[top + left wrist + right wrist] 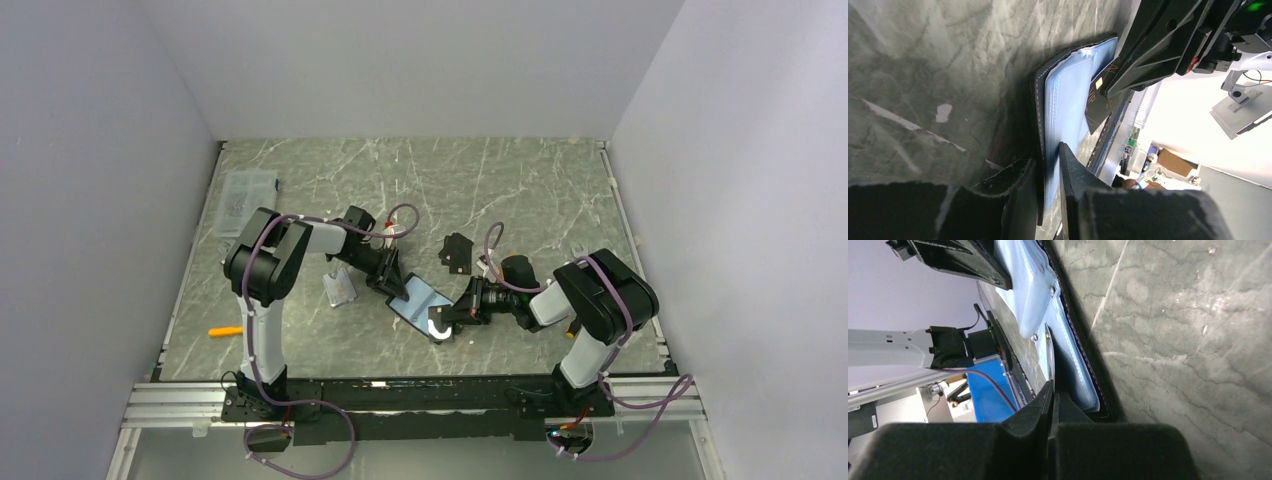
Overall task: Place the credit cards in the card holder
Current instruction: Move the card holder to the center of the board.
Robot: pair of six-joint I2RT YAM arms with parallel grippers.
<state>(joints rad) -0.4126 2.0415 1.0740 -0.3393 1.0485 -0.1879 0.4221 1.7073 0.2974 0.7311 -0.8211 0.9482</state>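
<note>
The black card holder point(418, 297) lies open mid-table, its bluish clear pockets point(1068, 100) facing up. My left gripper point(392, 283) is at its far-left end, jaws part open around the cover and pocket stack point(1048, 155). My right gripper point(447, 318) is at the near-right end, shut on a black credit card point(1100, 100) with a gold chip. The card's edge lies over the pockets point(1073, 355). More black credit cards point(455, 251) lie loose on the table behind the holder.
A small clear plastic sleeve point(338, 288) lies just left of the left gripper. A clear box of screws point(247, 198) sits at the far left by the wall. A small orange object point(226, 331) lies near the left arm's base.
</note>
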